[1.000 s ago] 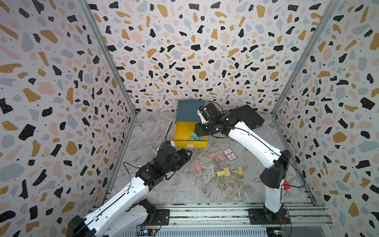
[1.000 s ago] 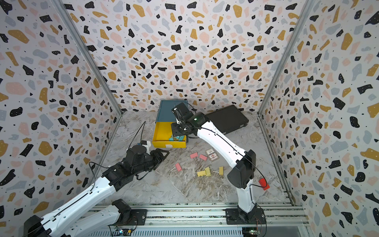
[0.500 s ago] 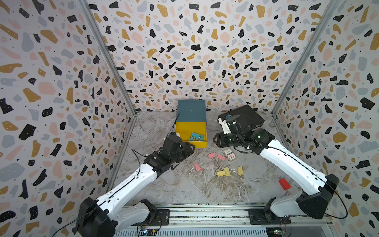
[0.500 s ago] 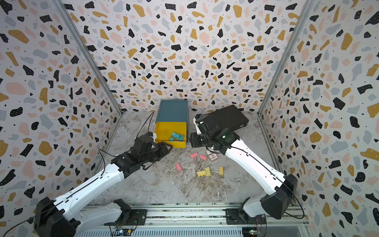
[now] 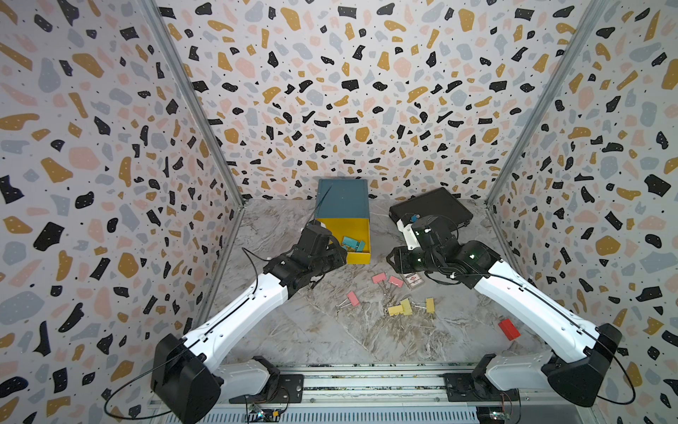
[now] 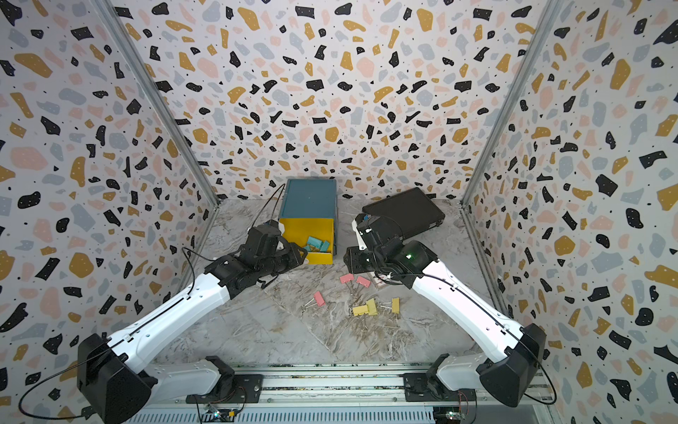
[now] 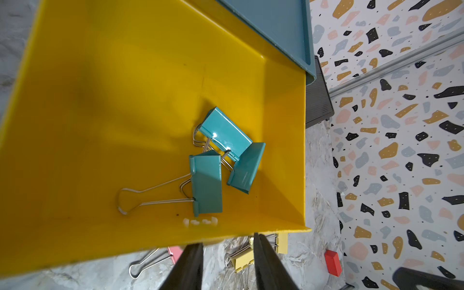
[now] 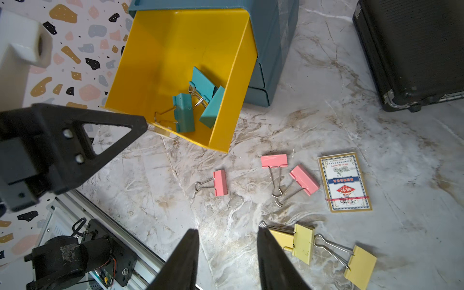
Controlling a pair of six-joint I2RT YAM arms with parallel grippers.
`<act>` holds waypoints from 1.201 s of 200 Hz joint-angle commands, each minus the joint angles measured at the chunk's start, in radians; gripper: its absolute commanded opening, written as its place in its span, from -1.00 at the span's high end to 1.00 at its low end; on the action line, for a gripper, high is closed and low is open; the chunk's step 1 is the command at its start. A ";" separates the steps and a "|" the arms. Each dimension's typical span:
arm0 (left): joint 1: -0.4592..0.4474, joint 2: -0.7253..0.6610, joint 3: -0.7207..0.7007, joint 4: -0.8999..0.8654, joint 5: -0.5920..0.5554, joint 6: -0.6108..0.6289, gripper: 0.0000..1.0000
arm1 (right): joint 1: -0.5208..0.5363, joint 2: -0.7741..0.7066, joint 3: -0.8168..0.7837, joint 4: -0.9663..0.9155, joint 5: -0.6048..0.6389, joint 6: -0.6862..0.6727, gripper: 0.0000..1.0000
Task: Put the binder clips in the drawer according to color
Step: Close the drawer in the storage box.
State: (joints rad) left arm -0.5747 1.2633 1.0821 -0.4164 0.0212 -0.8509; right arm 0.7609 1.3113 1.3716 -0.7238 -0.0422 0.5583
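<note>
**Shut top drawer square, no skew**

3 teal clips (image 7: 207,183) sit in the open yellow top drawer (image 7: 305,150). Pink clips (image 8: 221,182) & pale-yellow clips (image 8: 303,242) lie loose on the worktop (image 8: 326,113). Left end effector (image 7: 227,242) is at the drawer front, fingers apart, empty. Right end effector (image 8: 227,231) is also apart, empty. Prob. best: push mid-front, straight, slow.

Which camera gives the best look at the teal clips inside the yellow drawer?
The left wrist view: the three teal clips appear close up, wire handles clear, in the yellow drawer. The right wrist view shows them smaller; both top views show only tiny teal specks.
</note>
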 commanded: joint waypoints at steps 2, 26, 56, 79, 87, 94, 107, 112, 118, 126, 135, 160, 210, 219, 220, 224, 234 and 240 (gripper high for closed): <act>0.008 0.014 0.032 0.011 -0.003 0.046 0.26 | -0.003 -0.035 -0.007 0.001 0.002 0.002 0.13; 0.009 0.020 0.043 0.026 -0.012 0.059 0.31 | -0.004 -0.043 -0.014 0.001 -0.002 0.002 0.13; 0.015 0.055 0.074 0.029 -0.016 0.082 0.31 | -0.003 -0.045 -0.022 0.005 -0.010 0.002 0.13; 0.021 0.093 0.101 0.039 -0.013 0.100 0.35 | -0.003 -0.054 -0.035 0.004 -0.010 0.004 0.14; 0.024 0.105 0.111 0.040 -0.013 0.105 0.37 | -0.003 -0.059 -0.040 0.004 -0.010 0.004 0.13; 0.027 0.116 0.122 0.040 -0.011 0.106 0.39 | -0.003 -0.063 -0.044 0.004 -0.009 0.005 0.13; 0.031 0.132 0.141 0.041 -0.012 0.114 0.45 | -0.004 -0.068 -0.050 0.004 -0.009 0.006 0.13; 0.033 0.136 0.148 0.041 -0.013 0.116 0.46 | -0.003 -0.071 -0.052 0.004 -0.008 0.005 0.13; 0.034 0.138 0.155 0.042 -0.016 0.117 0.46 | -0.003 -0.073 -0.055 0.004 -0.007 0.006 0.13; 0.035 0.140 0.166 0.045 -0.020 0.121 0.47 | -0.003 -0.072 -0.058 0.004 -0.007 0.005 0.13; 0.038 0.151 0.181 0.042 -0.021 0.125 0.48 | -0.003 -0.070 -0.063 0.006 -0.007 0.003 0.13; 0.055 0.198 0.231 0.035 -0.006 0.136 0.52 | -0.003 -0.071 -0.070 0.011 -0.012 0.006 0.13; 0.088 0.293 0.337 0.031 0.014 0.178 0.52 | -0.003 -0.078 -0.079 0.003 -0.007 0.002 0.13; 0.095 0.314 0.362 0.020 0.019 0.190 0.50 | -0.003 -0.076 -0.080 0.003 -0.007 0.001 0.13; 0.095 0.316 0.366 0.020 0.021 0.190 0.50 | -0.003 -0.076 -0.082 0.003 -0.007 0.000 0.13; 0.097 0.325 0.376 0.016 0.022 0.195 0.50 | -0.003 -0.075 -0.082 0.004 -0.007 0.001 0.13; 0.106 0.347 0.402 0.003 0.025 0.205 0.47 | -0.003 -0.073 -0.082 0.003 -0.007 0.002 0.13; 0.111 0.357 0.415 -0.001 0.026 0.210 0.47 | -0.004 -0.075 -0.083 0.003 -0.008 0.001 0.13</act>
State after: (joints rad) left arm -0.4839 1.5894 1.4292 -0.4278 0.0334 -0.6899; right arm 0.7609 1.2629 1.2892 -0.7200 -0.0555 0.5583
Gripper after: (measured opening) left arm 0.258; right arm 0.434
